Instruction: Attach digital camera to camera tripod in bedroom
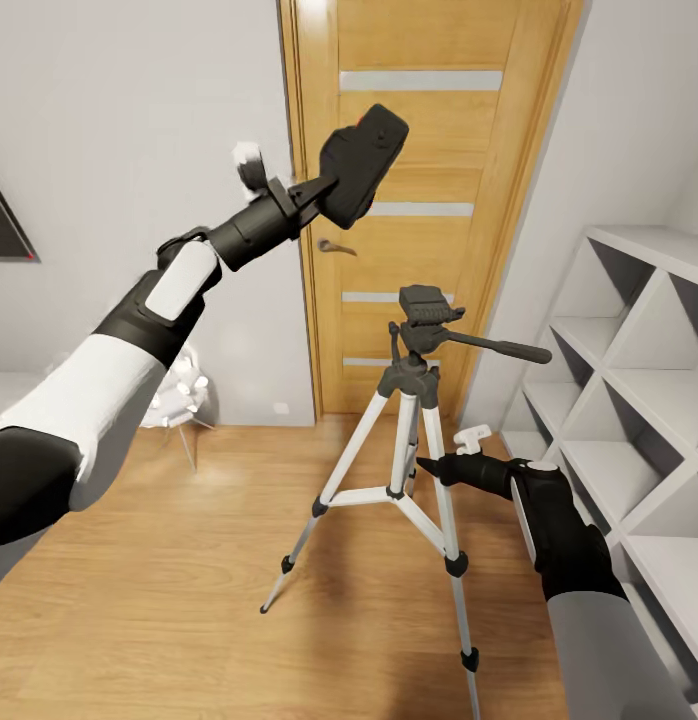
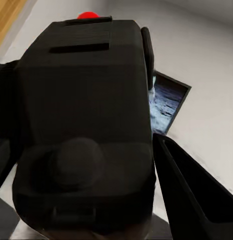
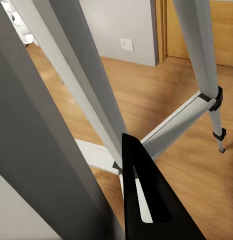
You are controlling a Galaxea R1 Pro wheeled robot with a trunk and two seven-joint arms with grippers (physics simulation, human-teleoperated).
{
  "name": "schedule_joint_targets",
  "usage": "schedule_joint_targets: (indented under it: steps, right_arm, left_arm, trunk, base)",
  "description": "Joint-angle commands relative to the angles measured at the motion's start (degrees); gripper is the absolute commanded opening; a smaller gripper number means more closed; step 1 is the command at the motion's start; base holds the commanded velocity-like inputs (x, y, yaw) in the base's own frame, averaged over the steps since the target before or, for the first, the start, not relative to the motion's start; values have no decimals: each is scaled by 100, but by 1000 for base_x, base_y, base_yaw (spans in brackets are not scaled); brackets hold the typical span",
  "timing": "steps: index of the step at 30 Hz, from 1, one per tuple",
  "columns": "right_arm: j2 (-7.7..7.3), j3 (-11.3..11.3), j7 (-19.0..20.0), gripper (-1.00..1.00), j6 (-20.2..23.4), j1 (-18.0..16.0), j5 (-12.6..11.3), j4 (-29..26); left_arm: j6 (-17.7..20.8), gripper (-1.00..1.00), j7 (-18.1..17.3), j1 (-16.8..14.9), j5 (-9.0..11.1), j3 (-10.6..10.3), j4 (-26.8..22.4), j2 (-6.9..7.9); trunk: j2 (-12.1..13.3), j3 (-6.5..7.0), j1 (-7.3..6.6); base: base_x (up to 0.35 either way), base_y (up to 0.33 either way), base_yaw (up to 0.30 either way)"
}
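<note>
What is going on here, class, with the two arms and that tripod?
The left gripper holds a black camera raised in the air, above and to the left of the tripod, which stands on the wood floor in front of a door. The camera is not yet on the tripod's head. The right gripper is low, at the tripod's legs; whether it grips one is unclear.

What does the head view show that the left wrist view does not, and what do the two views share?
Head view alone: the camera tripod standing on the wood floor before the door, the white cube shelves, and the right gripper beside a tripod leg. Left wrist view alone: the blue picture on the wall. Both: the digital camera held in the left gripper.
</note>
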Motion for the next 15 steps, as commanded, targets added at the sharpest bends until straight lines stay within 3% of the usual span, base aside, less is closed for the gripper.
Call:
schedule_joint_targets:
  steps: [1, 3, 5, 6, 7, 8, 9, 10, 12, 13, 15]
  right_arm:
    - [2, -14, 52, -100, 24, -3, 97, 369]
    - [2, -14, 52, -100, 24, -3, 96, 369]
    - [2, -14, 52, -100, 24, -3, 95, 369]
    - [2, -14, 52, -100, 24, -3, 95, 370]
    - [2, -14, 52, -100, 24, -3, 95, 370]
    - [2, -14, 52, -100, 24, -3, 95, 370]
    - [2, -14, 52, -100, 24, -3, 95, 370]
    - [2, -14, 52, -100, 24, -3, 95, 370]
    - [2, -14, 52, -100, 24, -3, 95, 370]
    - [2, -14, 52, -100, 24, -3, 95, 370]
    - [2, -14, 52, -100, 24, -3, 95, 370]
  left_arm:
    - [46, -100, 1, 50, 85, -11, -3, 7]
    - [49, -100, 64, 154, 2, -43, -3, 7]
    - [75, -100, 261, 218, -249, -205, -22, 9]
    - [101, -100, 372, 234, -467, -336, -32, 11]
    - [234, -100, 570, 251, -1051, -573, -50, 15]
    - [399, -100, 660, 255, -1352, -638, -81, 12]
    - [514, -100, 705, 256, -1490, -661, -114, 11]
    - [943, -100, 834, 256, -1838, -706, -264, 7]
    - [1367, -100, 961, 259, -2117, -729, -442, 7]
    - [1811, -100, 1143, 126, -2516, -743, -698, -1]
    - [1900, -100, 1185, -113, -2614, -734, -708, -17]
  trunk:
    - [-6, -7, 1]
    - [-6, -7, 1]
    - [-6, -7, 1]
    - [-6, -7, 1]
    - [-6, -7, 1]
    - [-6, -7, 1]
    - [-6, -7, 1]
    - [-6, -7, 1]
    - [-6, -7, 1]
    - [-6, -7, 1]
    - [-6, -7, 1]
  base:
    - [0, 0, 0]
    - [0, 0, 0]
    - [0, 0, 0]
    - [0, 0, 0]
    - [0, 0, 0]
    - [0, 0, 0]
    - [0, 0, 0]
    - [0, 0, 0]
    - [0, 0, 0]
    - [0, 0, 0]
    - [0, 0, 0]
